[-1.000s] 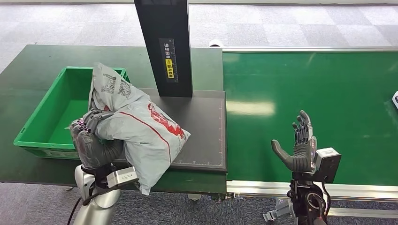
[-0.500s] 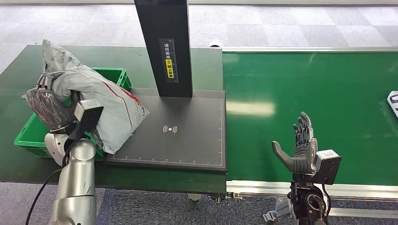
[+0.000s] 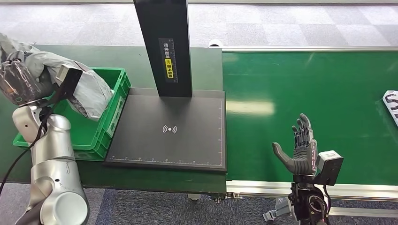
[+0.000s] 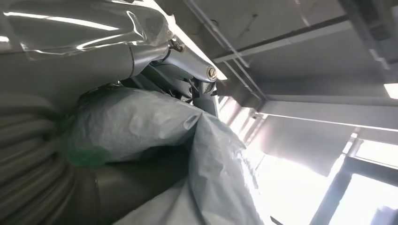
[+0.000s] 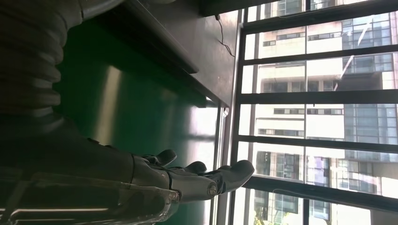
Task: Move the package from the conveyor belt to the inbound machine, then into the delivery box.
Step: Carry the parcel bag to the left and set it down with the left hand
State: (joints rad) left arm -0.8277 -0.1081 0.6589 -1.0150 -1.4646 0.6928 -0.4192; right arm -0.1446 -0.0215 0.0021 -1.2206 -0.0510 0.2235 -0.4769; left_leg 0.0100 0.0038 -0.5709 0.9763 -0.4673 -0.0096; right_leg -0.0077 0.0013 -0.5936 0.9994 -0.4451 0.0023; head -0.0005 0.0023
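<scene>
My left hand (image 3: 21, 80) grips a grey plastic mail package (image 3: 87, 89) and holds it up over the green delivery box (image 3: 111, 108) at the table's left. The package hangs partly inside the box's opening. In the left wrist view the crumpled grey package (image 4: 155, 126) sits against my fingers. The black inbound machine plate (image 3: 173, 129) with its black post (image 3: 165, 42) lies bare beside the box. My right hand (image 3: 301, 147) hovers open, fingers up, above the near edge of the green conveyor belt (image 3: 309, 93); its fingers (image 5: 202, 178) are spread.
Another white package (image 3: 390, 102) lies on the belt at the far right edge. The dark green table (image 3: 28, 70) carries the box and the plate. Grey carpet floor lies beyond the table.
My left arm has swung the package left off the inbound plate and raised it over the green box. The right hand has stayed still. The white package has ridden further into view.
</scene>
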